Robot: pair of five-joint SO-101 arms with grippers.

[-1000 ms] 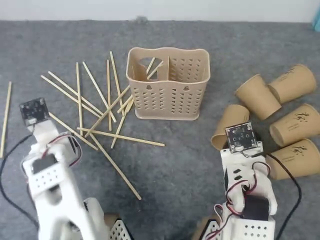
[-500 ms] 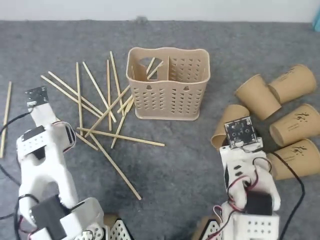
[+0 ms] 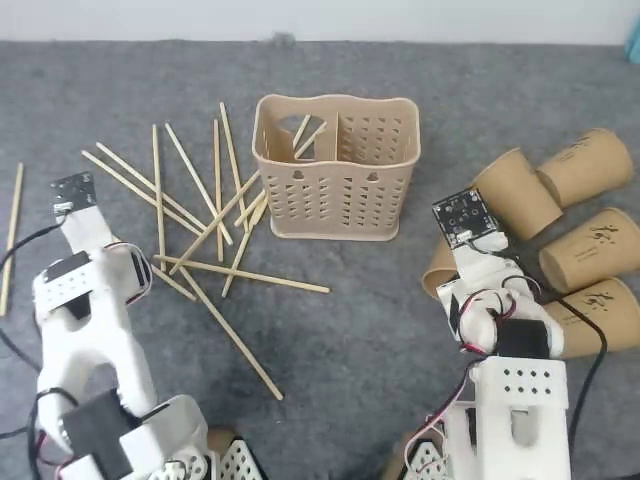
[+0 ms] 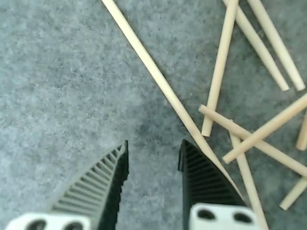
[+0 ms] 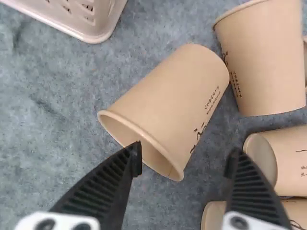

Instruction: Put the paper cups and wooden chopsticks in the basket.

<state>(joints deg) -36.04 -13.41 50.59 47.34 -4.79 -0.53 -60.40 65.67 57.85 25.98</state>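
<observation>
The right gripper (image 5: 186, 149) is seen spread wide over the mouth end of a toppled paper cup (image 5: 177, 105), 1 of 5 lying at centre right. The left gripper (image 4: 154, 143) is held open beside scattered chopsticks (image 3: 200, 215) at left. The basket (image 3: 335, 190), at upper centre, apparently holds 2.

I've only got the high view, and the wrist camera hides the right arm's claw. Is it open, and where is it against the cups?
Observer: Open, holding nothing. The right claw is at the mouth of a tan paper cup lying on its side near the beige perforated plastic basket; part of the rim shows between its tips.
Operator: And the left claw?
Observer: The left claw is open too, only grey carpet between its tips.
Operator: Any chopstick close?
Observer: One long pale wooden chopstick runs slantwise beside one finger, outside the gap.
</observation>
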